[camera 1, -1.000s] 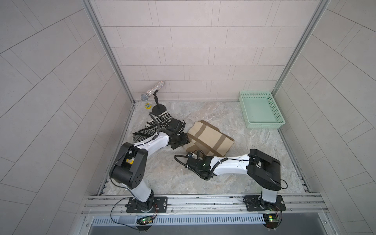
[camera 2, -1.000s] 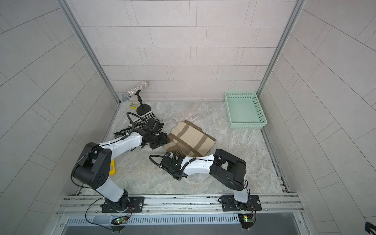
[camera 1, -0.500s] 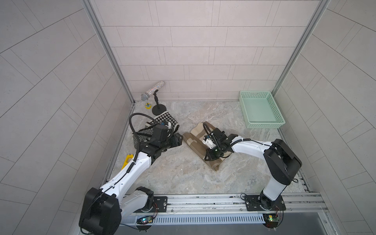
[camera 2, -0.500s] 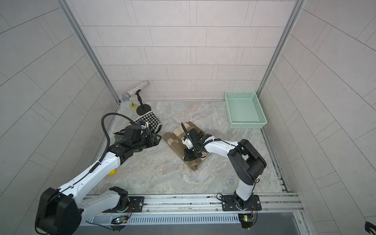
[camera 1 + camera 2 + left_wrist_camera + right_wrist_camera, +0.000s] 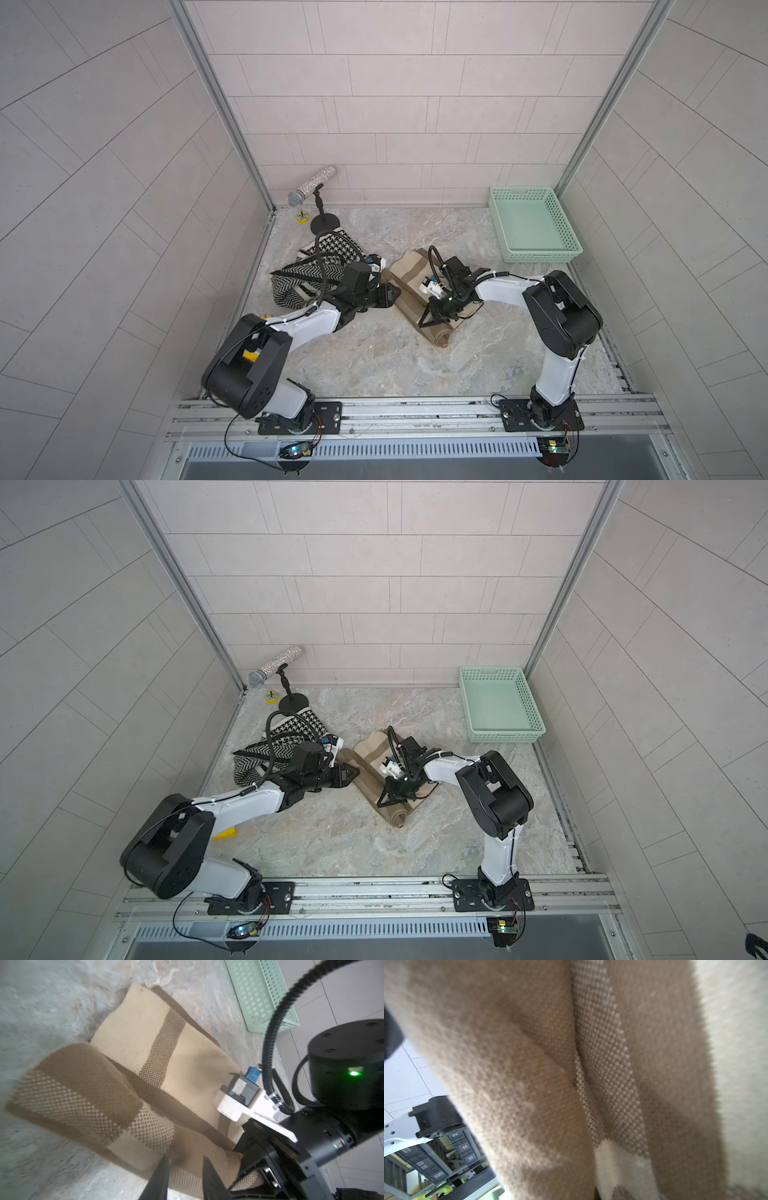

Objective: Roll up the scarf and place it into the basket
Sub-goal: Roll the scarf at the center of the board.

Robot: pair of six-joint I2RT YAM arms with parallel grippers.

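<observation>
- While the tan and brown striped knit scarf (image 5: 409,270) lies in the middle of the marble tabletop (image 5: 374,365), only partly rolled, both arms reach over it from either side.
- One end shows as a tight coil (image 5: 440,338) nearest the arm bases. The rest runs flat toward the back wall. The left wrist view shows one flap (image 5: 72,1084) curled up off the surface.
- The left pincer (image 5: 392,293) is at the scarf's left edge. In its wrist view the fingers (image 5: 162,1176) stand a little apart with knit showing in the gap. Whether they nip the cloth cannot be told.
- The right pincer (image 5: 430,322) is spread open, low on the scarf just behind the coil. Cloth fills its wrist view, so whether a fold is caught cannot be told.
- The mint-green lattice basket (image 5: 540,253) sits empty in the back right corner, well apart from the scarf.
- A black-and-white patterned cloth (image 5: 316,270) lies just beside the left arm.
- Judged step: the rolling is not yet finished.
  - To do it well, hold both long edges level and turn the coil evenly, so it does not cone or slacken.
  - Flatten the curled flap before it is wound in.
  - Keep the left arm from dragging the patterned cloth along.
  - Lift toward the basket only once the loose tail is tucked.
</observation>
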